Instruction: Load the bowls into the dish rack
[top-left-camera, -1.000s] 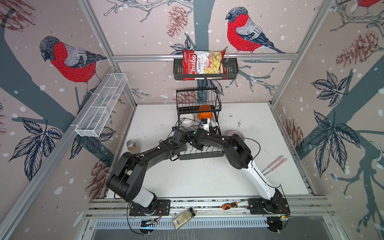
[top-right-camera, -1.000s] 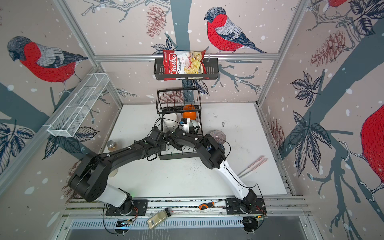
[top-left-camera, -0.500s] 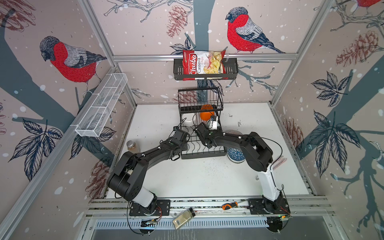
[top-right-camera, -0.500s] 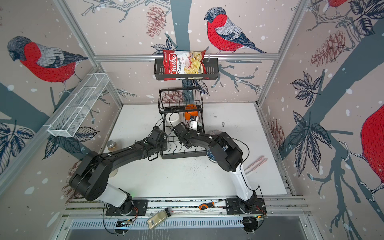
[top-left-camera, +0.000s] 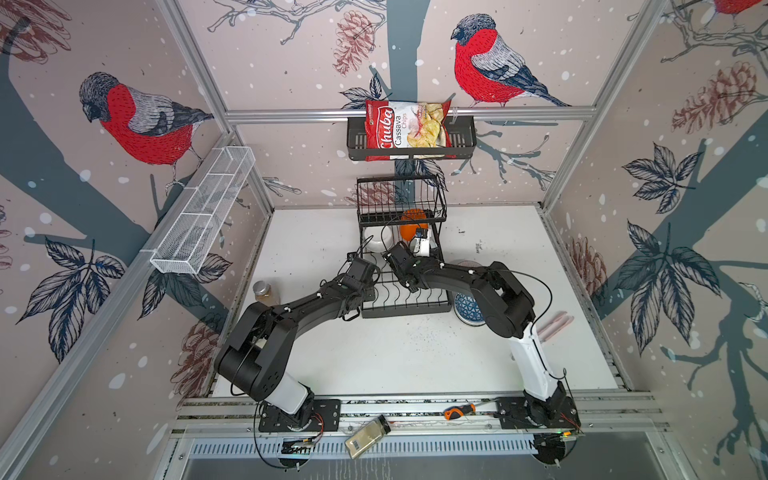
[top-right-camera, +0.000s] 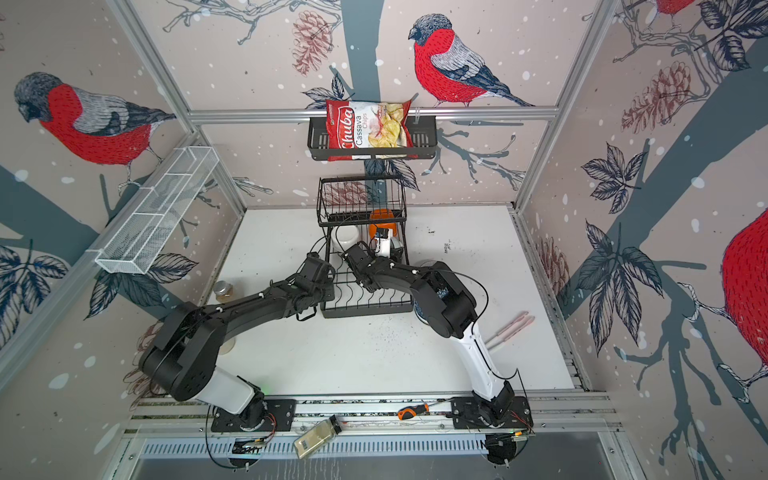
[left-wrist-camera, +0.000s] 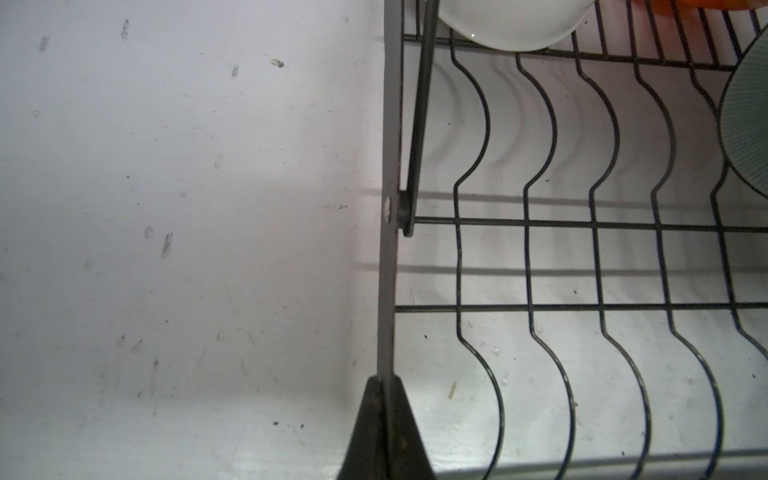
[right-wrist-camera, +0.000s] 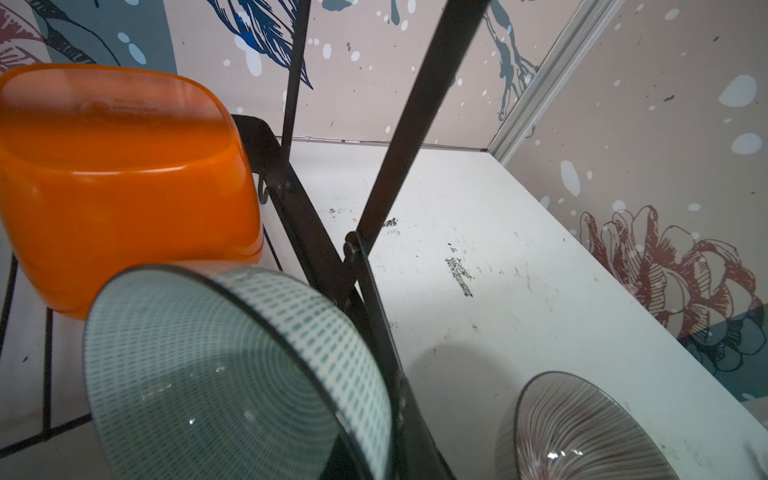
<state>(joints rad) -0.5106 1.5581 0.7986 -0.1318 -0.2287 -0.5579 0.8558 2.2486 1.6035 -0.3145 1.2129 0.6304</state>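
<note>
The black wire dish rack stands mid-table. My left gripper is shut on the rack's left side rail. My right gripper is shut on the rim of a mint-green bowl, held tilted over the lower grid beneath the raised basket. An orange squarish bowl lies upside down just behind it. A white bowl sits on the grid to the left. A brown-striped bowl and a blue patterned bowl rest on the table right of the rack.
A chips bag fills the black wall shelf above the rack. A white mesh trough hangs on the left wall. A small jar stands left of my left arm. Pink utensils lie at the right; a screwdriver lies on the front rail.
My right arm has moved the mint-green bowl slightly to the right near the raised basket, uncovering the blue bowl on the table. The left arm has stayed on the rail.
</note>
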